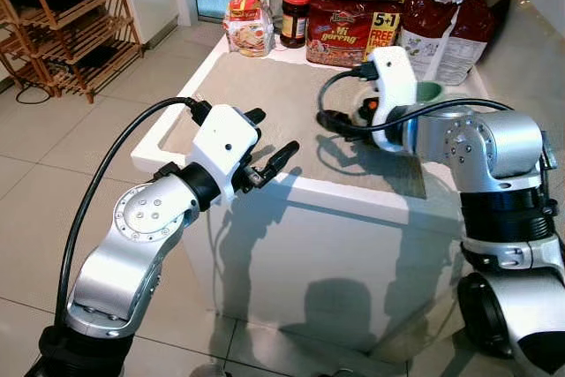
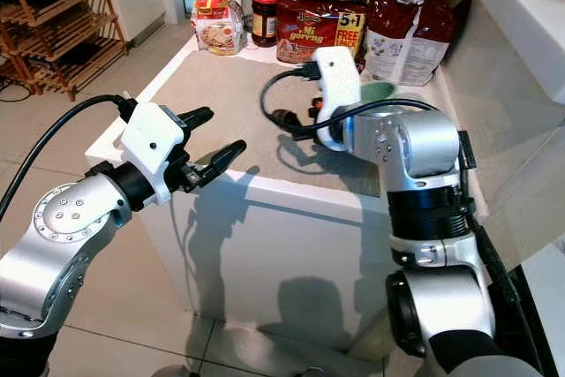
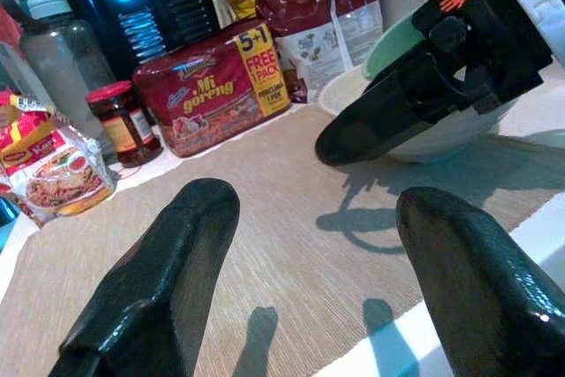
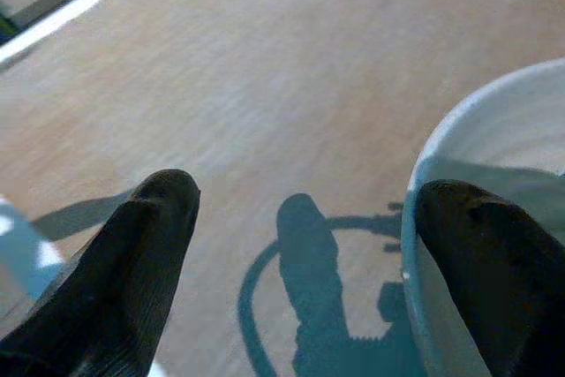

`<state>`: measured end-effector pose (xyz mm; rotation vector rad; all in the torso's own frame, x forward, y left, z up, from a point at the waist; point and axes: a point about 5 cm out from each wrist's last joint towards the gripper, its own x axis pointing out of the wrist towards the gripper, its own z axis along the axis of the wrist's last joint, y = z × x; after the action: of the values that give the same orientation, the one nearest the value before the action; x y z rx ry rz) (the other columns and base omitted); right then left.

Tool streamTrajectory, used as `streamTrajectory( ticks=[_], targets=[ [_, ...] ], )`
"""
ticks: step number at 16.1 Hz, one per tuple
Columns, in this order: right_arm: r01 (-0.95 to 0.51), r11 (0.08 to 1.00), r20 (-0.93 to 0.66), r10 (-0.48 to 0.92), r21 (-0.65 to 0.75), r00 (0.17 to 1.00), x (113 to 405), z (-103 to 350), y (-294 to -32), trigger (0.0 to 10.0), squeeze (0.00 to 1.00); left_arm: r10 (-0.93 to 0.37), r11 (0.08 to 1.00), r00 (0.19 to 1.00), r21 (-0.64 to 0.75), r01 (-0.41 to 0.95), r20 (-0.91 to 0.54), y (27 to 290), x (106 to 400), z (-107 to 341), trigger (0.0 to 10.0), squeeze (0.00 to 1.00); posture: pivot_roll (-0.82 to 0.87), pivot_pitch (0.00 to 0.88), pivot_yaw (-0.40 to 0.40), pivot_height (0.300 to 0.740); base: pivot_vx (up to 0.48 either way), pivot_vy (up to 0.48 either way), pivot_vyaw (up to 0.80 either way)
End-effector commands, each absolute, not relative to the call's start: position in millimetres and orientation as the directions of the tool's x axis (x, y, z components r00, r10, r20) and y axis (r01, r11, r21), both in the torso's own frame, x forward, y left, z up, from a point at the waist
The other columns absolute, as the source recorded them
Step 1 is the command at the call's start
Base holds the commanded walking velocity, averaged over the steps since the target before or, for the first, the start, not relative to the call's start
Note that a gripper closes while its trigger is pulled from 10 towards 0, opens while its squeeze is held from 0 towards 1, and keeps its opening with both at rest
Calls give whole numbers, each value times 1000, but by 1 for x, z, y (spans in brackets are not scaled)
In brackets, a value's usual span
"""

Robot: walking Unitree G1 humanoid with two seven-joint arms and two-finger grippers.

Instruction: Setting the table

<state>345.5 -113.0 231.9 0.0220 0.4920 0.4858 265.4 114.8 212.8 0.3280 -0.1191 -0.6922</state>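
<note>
the beige placemat (image 1: 291, 112) lies spread on the tabletop (image 1: 353, 196) and the bowl (image 3: 424, 130) sits at its far right by the open right pincer (image 4: 300, 218), left pincer (image 1: 269, 143) open and empty, remaining tableware unplaced

two silver arms with rounded metal joints, each joint face ringed with small screws. black collars sit between the segments. each wrist ends in a white boxy housing with a dark dot on its side. the left gripper (image 1: 270, 142) and right gripper (image 3: 415, 112) have long glossy black fingers. a thick black cable loops along each arm, and an orange marking shows on the right gripper's mount.
</note>
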Motion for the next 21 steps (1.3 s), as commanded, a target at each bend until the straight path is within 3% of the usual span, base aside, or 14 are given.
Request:
streamTrajectory(
  ticks=[1,11,17,19,20,21],
  targets=[
    [-473,869,-445,485,147,753,341,233,-108,10000,0,-659,706,752,352,614,9,114,263,219,10000,0,73,6,-44,740,0,0,0],
    [-521,829,-370,557,201,743,336,244,-90,10000,0,-655,705,756,372,604,13,117,263,222,10000,0,87,0,-44,740,0,0,0],
    [-446,874,-177,478,195,860,348,288,-122,10000,0,-648,709,761,383,592,22,118,267,224,10000,0,75,0,-30,740,0,0,0],
    [-434,887,-110,452,157,885,350,295,-132,10000,0,-651,707,759,383,595,23,117,267,224,10000,0,75,0,-31,740,0,0,0],
    [-457,889,71,457,-11,887,347,303,-145,10000,0,-641,716,766,390,580,38,116,268,224,10000,0,75,0,-34,740,0,0,0],
    [-437,894,69,444,-98,893,345,299,-153,10000,0,-634,724,771,389,570,49,115,269,225,10000,0,71,0,-40,740,0,0,0]
  ],
)
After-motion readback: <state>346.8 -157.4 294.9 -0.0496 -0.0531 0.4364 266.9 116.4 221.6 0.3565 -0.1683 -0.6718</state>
